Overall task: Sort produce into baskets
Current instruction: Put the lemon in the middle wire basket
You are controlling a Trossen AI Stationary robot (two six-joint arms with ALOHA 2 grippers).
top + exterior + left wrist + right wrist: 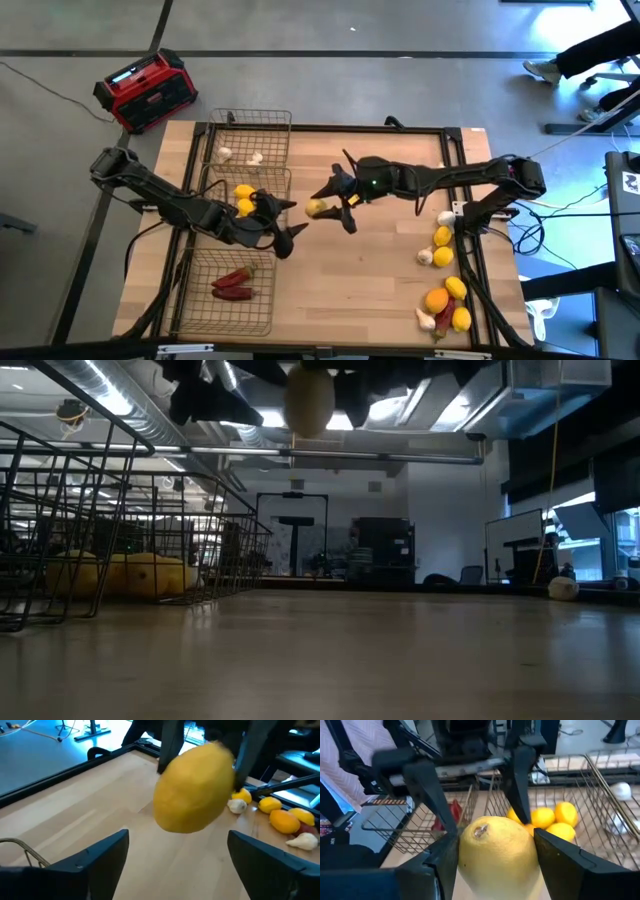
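Observation:
A yellow lemon (318,208) hangs above the middle of the table, with my right gripper (335,205) shut on it. My left gripper (290,222) faces it from the table's left, open, its fingers (100,860) just short of the fruit. Three wire baskets line the left side. The far basket (270,125) holds garlic bulbs, the middle one (222,185) lemons (243,197), and the near one (200,305) red chili peppers (232,285). My right gripper pinches the lemon by two opposite sides (465,855) between its two fingers (570,860). The fingers come about level from the table's right side. The lemon is lifted well clear of the table, its stem end (481,831) turned up.
A pile of loose produce (445,290), lemons, an orange and garlic, lies along the table's right edge. A red-and-black box (145,90) stands on the floor beyond the far left corner. Bare wood lies between the baskets and the pile.

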